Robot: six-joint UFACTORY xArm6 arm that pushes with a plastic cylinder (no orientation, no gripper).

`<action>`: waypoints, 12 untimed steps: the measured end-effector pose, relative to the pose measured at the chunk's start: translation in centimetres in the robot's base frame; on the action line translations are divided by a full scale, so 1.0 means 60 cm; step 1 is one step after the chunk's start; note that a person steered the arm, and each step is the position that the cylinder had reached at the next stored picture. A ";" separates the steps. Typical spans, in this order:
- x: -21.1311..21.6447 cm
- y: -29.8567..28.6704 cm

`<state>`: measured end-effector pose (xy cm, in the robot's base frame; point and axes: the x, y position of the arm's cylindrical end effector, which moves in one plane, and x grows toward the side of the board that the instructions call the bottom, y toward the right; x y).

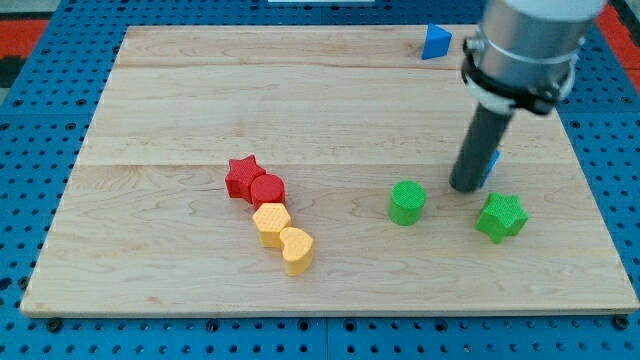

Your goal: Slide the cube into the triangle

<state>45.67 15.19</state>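
A blue triangle [436, 42] lies near the board's top edge, right of centre. A blue cube [492, 163] is mostly hidden behind my dark rod; only a sliver shows on the rod's right side. My tip [464, 187] rests on the board at the cube's left side, seemingly touching it. The cube lies well below the triangle in the view.
A green cylinder [407, 202] sits left of and below my tip, and a green star [501, 217] right of and below it. A red star [241, 174], red cylinder [267, 189], yellow hexagon [271, 223] and yellow heart [297, 249] form a chain at centre-left. The wooden board [180, 110] ends at blue pegboard.
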 end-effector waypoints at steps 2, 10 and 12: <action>-0.099 0.093; -0.339 0.075; -0.108 0.287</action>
